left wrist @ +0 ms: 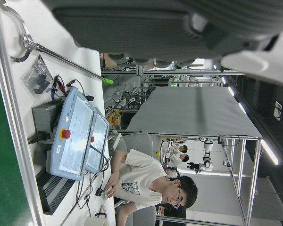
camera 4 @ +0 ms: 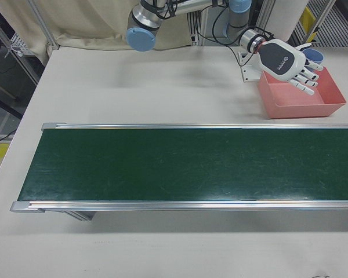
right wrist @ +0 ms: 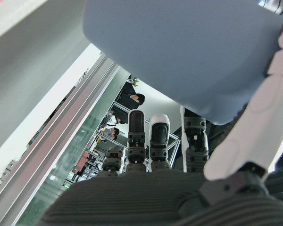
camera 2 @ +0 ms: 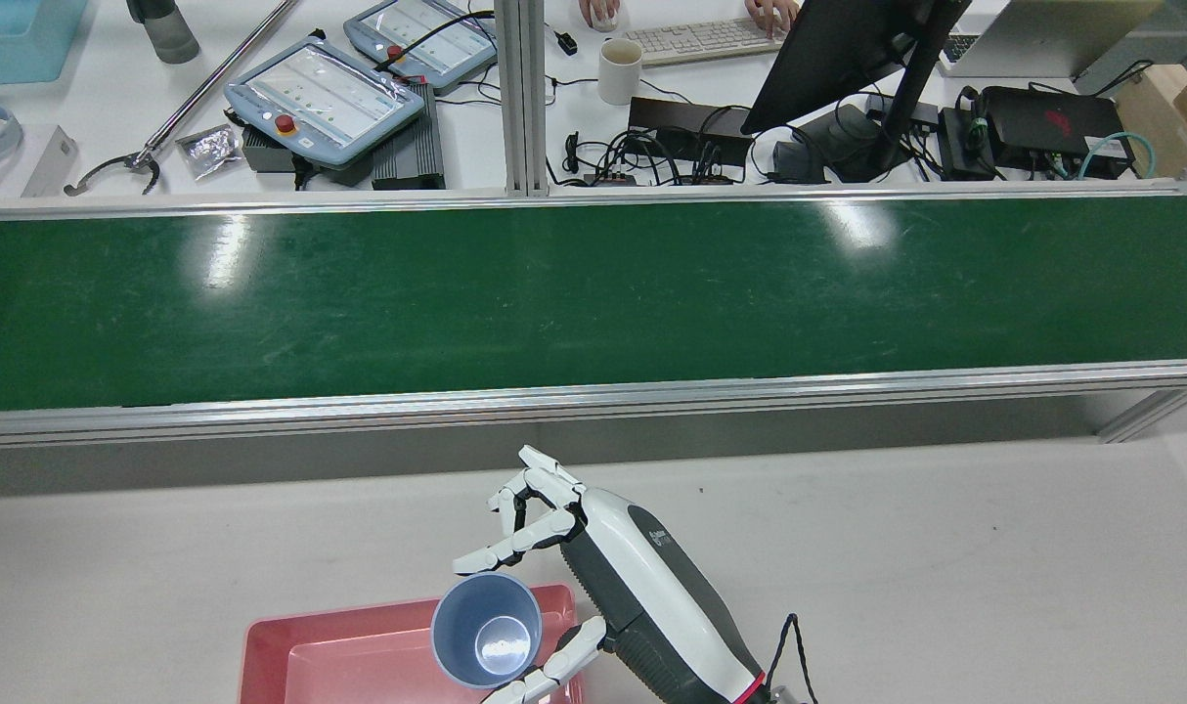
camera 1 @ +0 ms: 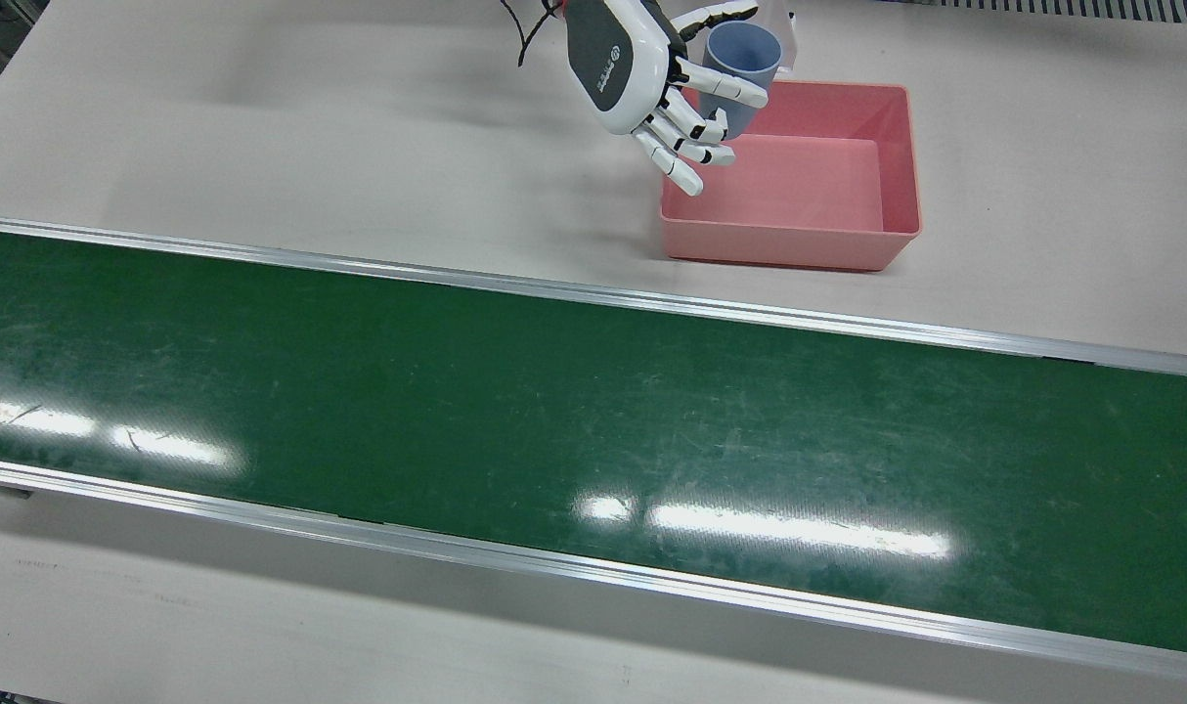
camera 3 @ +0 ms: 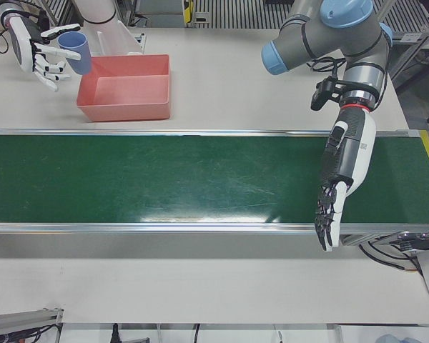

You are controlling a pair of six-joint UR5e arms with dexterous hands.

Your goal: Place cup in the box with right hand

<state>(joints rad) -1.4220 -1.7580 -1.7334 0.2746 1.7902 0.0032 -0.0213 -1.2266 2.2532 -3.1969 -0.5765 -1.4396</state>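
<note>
A blue cup (camera 1: 740,73) hangs upright, mouth up, above the near-robot left corner of the pink box (camera 1: 900,166). My right hand (camera 1: 642,68) pinches it between the thumb and one finger, while the other fingers stay spread. From behind, the cup (camera 2: 486,631) is over the box's (camera 2: 261,655) right part, with the right hand (camera 2: 603,567) beside it. The right hand view is partly filled by the cup's wall (right wrist: 188,56). My left hand (camera 3: 336,193) hangs open, fingers pointing nearly level, over the belt's front edge, far from the box (camera 3: 125,112).
A green conveyor belt (camera 1: 593,420) with aluminium rails crosses the table between the box and the operators' side. Beyond it, a desk carries teach pendants (camera 2: 325,98), a white mug (camera 2: 620,70), a monitor (camera 2: 848,49) and cables. A person's hands rest at a keyboard (camera 2: 701,39).
</note>
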